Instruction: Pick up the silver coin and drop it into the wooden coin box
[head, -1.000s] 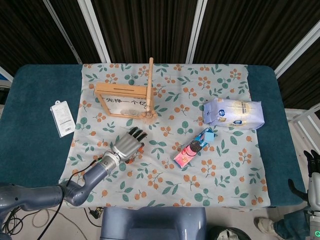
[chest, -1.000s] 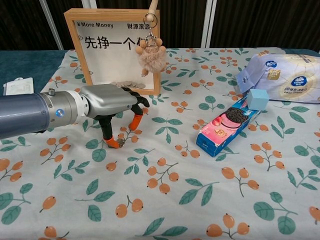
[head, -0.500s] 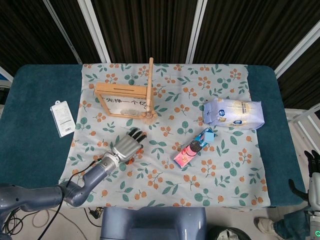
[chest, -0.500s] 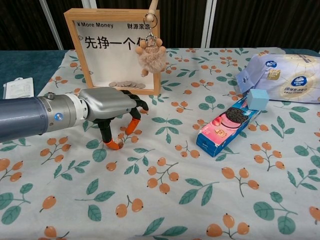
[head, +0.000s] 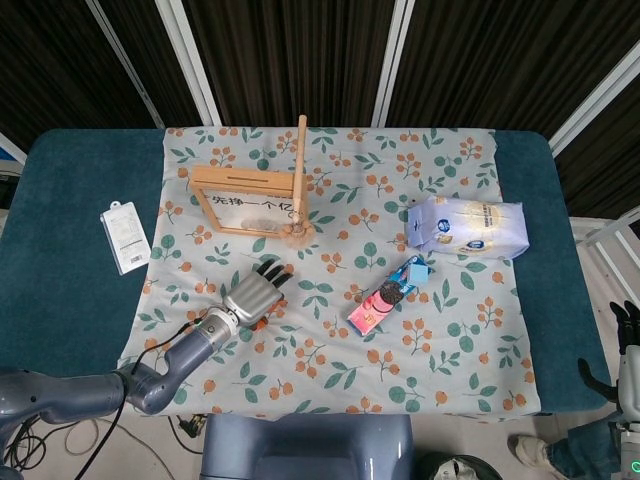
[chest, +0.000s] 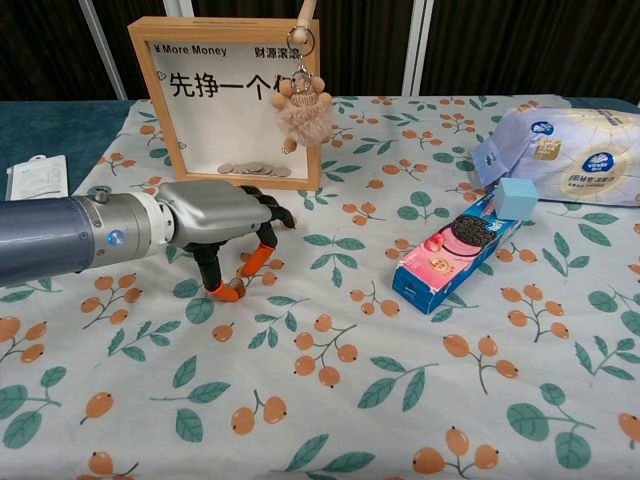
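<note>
- We saw the left hand (chest: 225, 215) low over the floral cloth (chest: 420, 400), left of frame centre, fingers curled down, orange fingertips (chest: 226, 292) touching the cloth.
- We could not tell whether it pinched the silver coin, which we could not make out.
- The wooden coin box (chest: 235, 95) stood upright just behind the hand, upper left.
- The right hand (head: 625, 330) hung off the table at the lower right edge, its state unclear.

Your left hand (chest: 225, 215) sits just in front of the coin box (chest: 232, 100); the snack box (chest: 455, 250) lies right, the bag (chest: 565, 155) behind it.
</note>
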